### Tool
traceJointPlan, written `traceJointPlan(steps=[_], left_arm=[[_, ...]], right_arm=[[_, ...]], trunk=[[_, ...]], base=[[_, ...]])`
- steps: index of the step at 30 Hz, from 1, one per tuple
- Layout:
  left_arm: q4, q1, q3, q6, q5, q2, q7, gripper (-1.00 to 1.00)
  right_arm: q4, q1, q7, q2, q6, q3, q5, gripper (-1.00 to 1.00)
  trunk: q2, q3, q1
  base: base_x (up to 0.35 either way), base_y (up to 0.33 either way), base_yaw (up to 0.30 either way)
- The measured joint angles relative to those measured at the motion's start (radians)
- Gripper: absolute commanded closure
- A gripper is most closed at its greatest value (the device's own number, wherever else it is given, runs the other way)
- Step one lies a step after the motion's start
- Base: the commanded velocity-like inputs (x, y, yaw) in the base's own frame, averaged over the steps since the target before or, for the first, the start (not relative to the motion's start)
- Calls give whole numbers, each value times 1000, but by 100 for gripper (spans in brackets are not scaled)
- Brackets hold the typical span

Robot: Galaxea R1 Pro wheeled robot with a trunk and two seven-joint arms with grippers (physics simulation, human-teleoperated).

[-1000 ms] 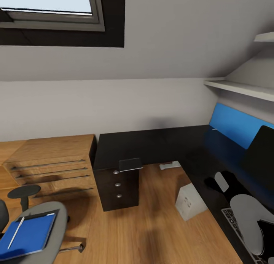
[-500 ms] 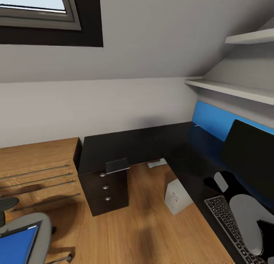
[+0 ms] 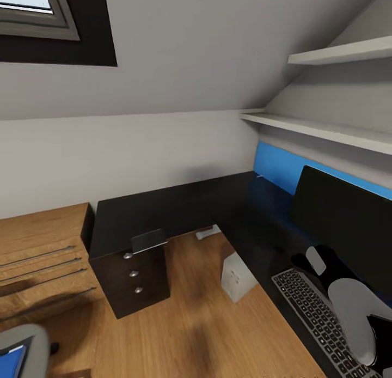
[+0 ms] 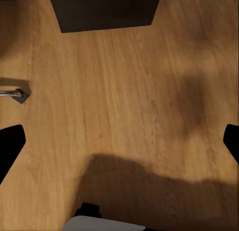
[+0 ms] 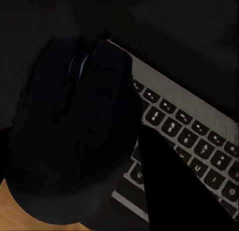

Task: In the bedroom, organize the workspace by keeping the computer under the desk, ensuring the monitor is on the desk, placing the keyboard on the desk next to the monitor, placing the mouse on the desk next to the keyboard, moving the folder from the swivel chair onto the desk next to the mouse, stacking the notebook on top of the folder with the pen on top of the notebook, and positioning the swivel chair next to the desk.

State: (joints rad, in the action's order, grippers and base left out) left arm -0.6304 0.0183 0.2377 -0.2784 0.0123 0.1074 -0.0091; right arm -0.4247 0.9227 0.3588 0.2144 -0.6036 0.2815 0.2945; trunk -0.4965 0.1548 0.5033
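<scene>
Up close in the right wrist view, the small black oval mouse (image 5: pixel 74 136) sits between the dark fingers of the right pincer (image 5: pixel 74 181), which is closed on it, held over the edge of the flat keyboard with dark grey keys on a silver-grey base (image 5: pixel 189 136). From the head view, that keyboard (image 3: pixel 313 307) lies on the glossy black L-shaped desk (image 3: pixel 163 209), just in front of the wide black flat monitor (image 3: pixel 343 220) that stands before the blue back panel (image 3: pixel 277 168). A light silver-grey tower computer (image 3: pixel 237 277) stands upright on the wooden floor beside the desk's edge. The black drawer unit (image 3: pixel 133 280) stands under the desk's other wing. At the lower corner, the grey swivel chair (image 3: pixel 24 340) carries a sliver of bright blue folder (image 3: pixel 11 361). The left pincer (image 4: pixel 119 141) hangs over the floor with its fingertips spread wide apart, holding nothing.
</scene>
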Motion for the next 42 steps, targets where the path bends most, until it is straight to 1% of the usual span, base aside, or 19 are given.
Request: traceJointPlan(steps=[1,3,11,16,17,19,22,26,33,38,42], left_arm=[[13,0,0,-21,0,-1,-2,-100],[24,0,0,-40,1,-2,-4,-100],[39,0,-2,-62,4,-2,-5,-100],[40,0,-1,-64,4,-2,-4,-100],[40,0,-1,-64,4,-1,-3,-100],[40,0,0,-64,4,-1,-2,-100],[40,0,-1,-64,4,-1,-1,-100],[40,0,-1,-64,4,-1,0,-100],[45,0,1,-63,4,-1,0,-100],[78,0,-1,-63,4,-1,0,-100],[83,0,-1,-63,4,-2,-1,-100]], right_arm=[[0,0,-1,0,0,0,0,100],[1,0,-2,0,0,0,0,100],[8,-1,-4,-4,14,-4,-5,100],[21,-1,-4,-12,20,-6,-31,100],[23,-1,-4,-20,21,-6,-46,100],[25,-1,-4,-27,22,-6,-60,100],[25,-1,-4,-33,22,-6,-69,100],[26,-1,-4,-35,22,-6,-71,100],[26,-1,-4,-38,22,-6,-73,100],[34,-1,-4,-38,22,-6,-72,100],[38,-1,-4,-38,22,-6,-72,100]], trunk=[[0,0,0],[0,0,0],[0,0,0],[0,0,0],[0,0,0],[0,0,0],[0,0,0],[0,0,0],[0,0,0],[0,0,0],[0,0,0]], base=[[101,0,-89],[199,0,-51],[132,0,-12],[13,0,-1],[4,0,0],[2,0,0],[0,0,0],[20,6,0],[218,110,0],[103,55,0],[14,7,0]])
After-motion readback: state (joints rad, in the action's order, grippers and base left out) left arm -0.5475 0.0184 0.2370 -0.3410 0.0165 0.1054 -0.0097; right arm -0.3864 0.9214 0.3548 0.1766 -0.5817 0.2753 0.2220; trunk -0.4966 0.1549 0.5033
